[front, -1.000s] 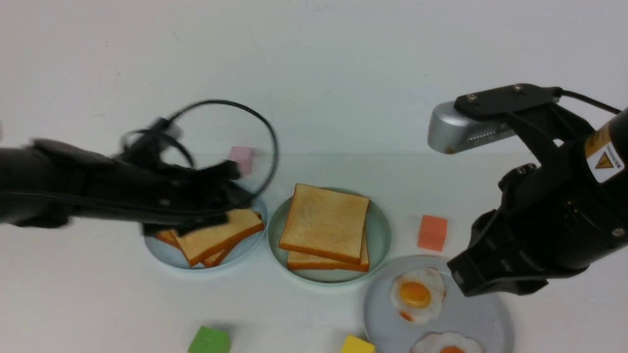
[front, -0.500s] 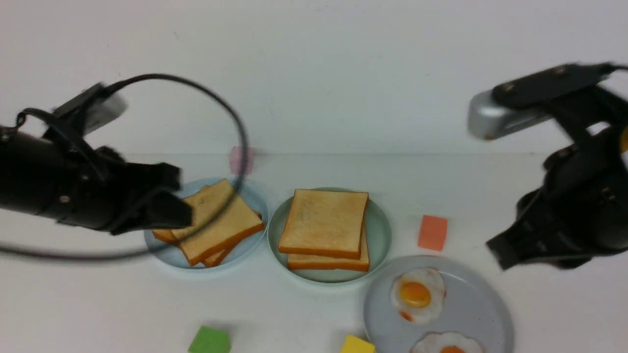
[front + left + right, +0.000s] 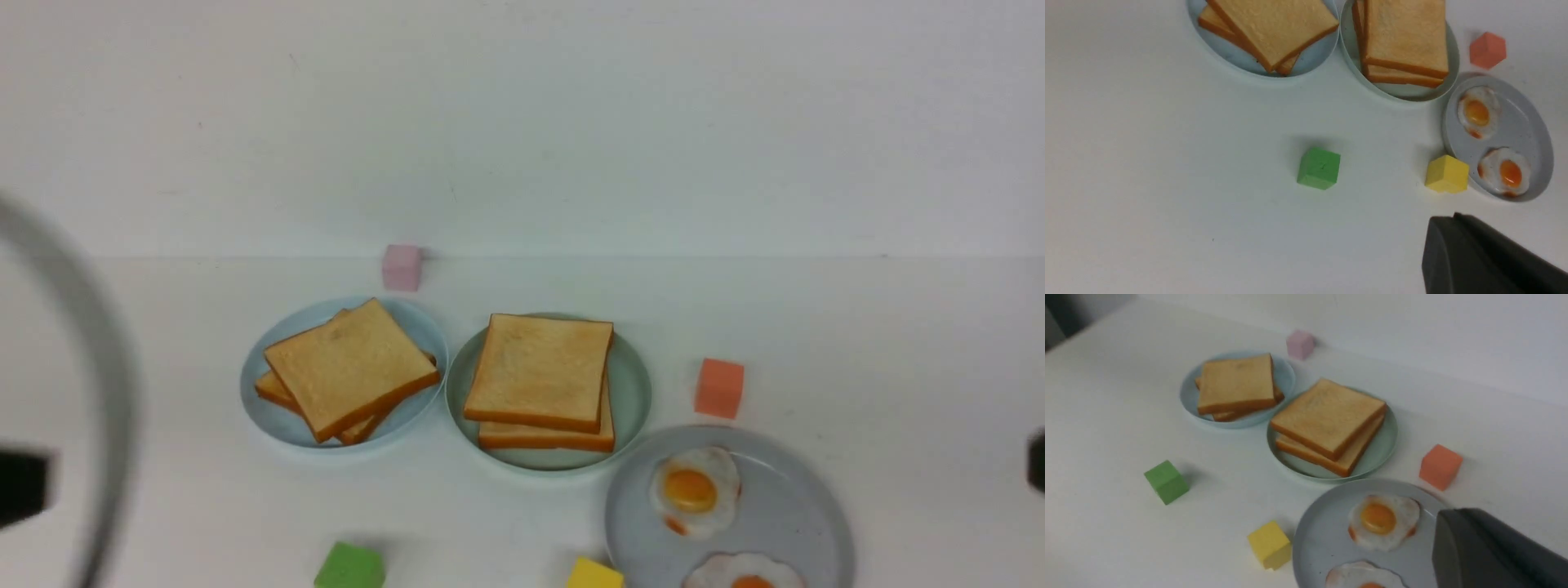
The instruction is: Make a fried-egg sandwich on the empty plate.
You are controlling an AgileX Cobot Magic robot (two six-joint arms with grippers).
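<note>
The mint-green plate (image 3: 633,408) sits mid-table and holds two stacked toast slices (image 3: 539,371). No egg shows between them. It also shows in the right wrist view (image 3: 1376,457) and the left wrist view (image 3: 1392,92). Two fried eggs (image 3: 694,490) lie on the grey plate (image 3: 800,523) at the front right. Both arms are pulled back to the frame edges. Only one dark finger (image 3: 1474,261) of my left gripper shows, above bare table. One dark finger (image 3: 1486,551) of my right gripper shows over the grey plate's edge. Neither holds anything visible.
A pale-blue plate (image 3: 277,425) with two toast slices (image 3: 351,367) stands left of the mint plate. Cubes lie around: pink (image 3: 402,267) at the back, orange (image 3: 719,388) right of the mint plate, green (image 3: 349,567) and yellow (image 3: 594,575) at the front.
Both arms have drawn back from over the plates, left arm to the left edge, right arm to the right edge. The top toast on the mint plate has turned slightly; the other toast, eggs and plates have not moved.
</note>
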